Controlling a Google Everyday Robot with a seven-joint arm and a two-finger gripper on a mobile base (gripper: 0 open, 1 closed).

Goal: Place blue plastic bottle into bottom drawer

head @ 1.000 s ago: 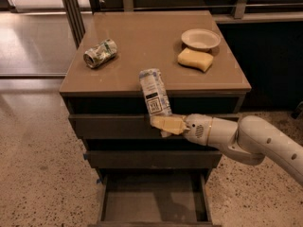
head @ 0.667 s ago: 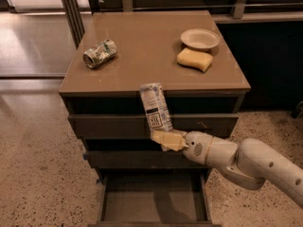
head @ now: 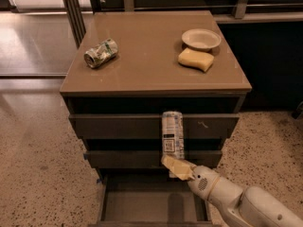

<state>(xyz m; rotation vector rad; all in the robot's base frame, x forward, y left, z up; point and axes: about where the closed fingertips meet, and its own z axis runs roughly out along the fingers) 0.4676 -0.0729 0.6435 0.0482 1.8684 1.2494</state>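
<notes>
Speckled terrazzo floor (head: 33, 164) surrounds a brown table (head: 147, 65) with three drawers in its front, seen from above and in front; the floor lies wide and open on the left side, while a narrower strip on the right borders a dark wall panel (head: 272, 65). Metal posts (head: 73, 8) stand behind the table's far left corner. On the table top, a crushed can (head: 100, 53) lies on its side near the left edge, and a shallow bowl (head: 201, 39) sits toward the far right with a yellow sponge (head: 195, 59) just beside it on the near side; both are well apart from the can. The top drawer (head: 118, 126) and middle drawer (head: 123, 158) show flat fronts stepped slightly outward, and the bottom drawer (head: 142, 205) is pulled far out toward the viewer, its grey inner floor visible between its two side walls. The white arm (head: 246, 205) enters from the lower right corner and reaches up and left over the right part of the open drawer. The gripper (head: 176, 167), with yellowish fingers, is closed upon the lower end of the blue plastic bottle (head: 173, 131). The bottle stands nearly upright in the air, in front of the top and middle drawer fronts and above the rear of the open bottom drawer. It is a bottle with a pale printed label carrying dark text.
</notes>
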